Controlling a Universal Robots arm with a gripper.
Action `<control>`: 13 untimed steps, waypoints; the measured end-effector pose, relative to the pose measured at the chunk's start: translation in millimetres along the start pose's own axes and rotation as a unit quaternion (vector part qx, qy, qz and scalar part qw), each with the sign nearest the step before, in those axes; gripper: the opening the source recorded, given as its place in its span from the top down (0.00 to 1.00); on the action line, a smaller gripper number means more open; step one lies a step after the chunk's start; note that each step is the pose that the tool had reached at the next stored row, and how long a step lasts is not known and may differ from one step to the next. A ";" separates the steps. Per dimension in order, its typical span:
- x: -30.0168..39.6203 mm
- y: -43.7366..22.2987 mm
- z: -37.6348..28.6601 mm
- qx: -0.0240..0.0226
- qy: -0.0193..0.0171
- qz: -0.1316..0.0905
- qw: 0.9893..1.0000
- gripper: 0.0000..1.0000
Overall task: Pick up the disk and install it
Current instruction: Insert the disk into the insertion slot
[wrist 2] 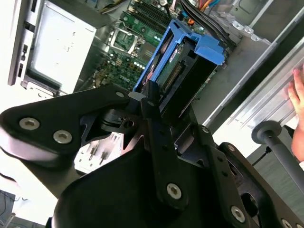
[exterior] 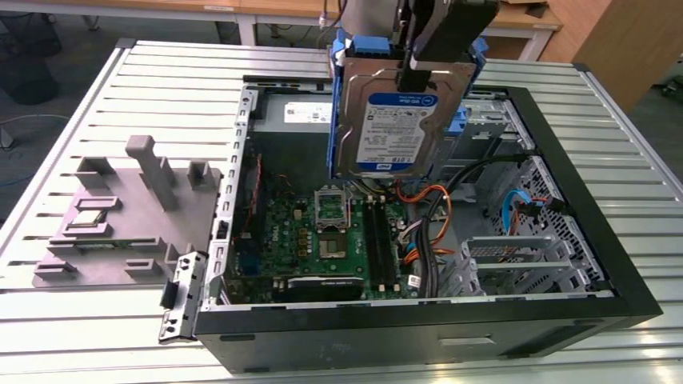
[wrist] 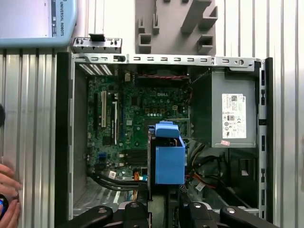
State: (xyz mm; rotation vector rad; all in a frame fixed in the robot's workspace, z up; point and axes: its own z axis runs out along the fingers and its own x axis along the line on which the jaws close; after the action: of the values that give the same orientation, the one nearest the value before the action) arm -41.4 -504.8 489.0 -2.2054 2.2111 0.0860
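Observation:
The disk [exterior: 393,128], a silver hard drive with a white-and-blue label and a blue plastic frame, hangs upright above the open computer case [exterior: 427,340]. My gripper [exterior: 425,74] is shut on its upper edge. In the second wrist view the black fingers [wrist 2: 151,107] clamp the end of the disk [wrist 2: 187,64], with its connector edge facing the camera. In the first wrist view the disk's blue frame [wrist: 169,159] sits over the motherboard, just beyond my gripper [wrist: 164,209].
Inside the case lie the green motherboard [exterior: 320,240], a grey power supply with a white sticker [wrist: 232,114], cables and a metal drive cage [exterior: 523,260]. A grey fixture [exterior: 117,216] stands at the exterior view's left. A person's hand [wrist: 7,190] rests on the slatted table.

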 end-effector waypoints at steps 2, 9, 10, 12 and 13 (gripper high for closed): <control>6.0 -0.6 -0.3 0.000 0.000 0.000 1.000 0.65; 27.2 -1.7 -1.0 0.000 0.000 0.000 1.000 0.65; 29.9 -1.8 -1.2 0.000 0.000 0.000 1.000 0.65; 35.1 -2.1 -1.4 0.000 0.000 0.000 1.000 0.65; 37.4 -2.2 -1.5 0.000 0.000 0.000 1.000 0.65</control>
State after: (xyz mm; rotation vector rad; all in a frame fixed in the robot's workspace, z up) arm -39.3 -542.3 488.6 -2.2054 2.2112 0.0859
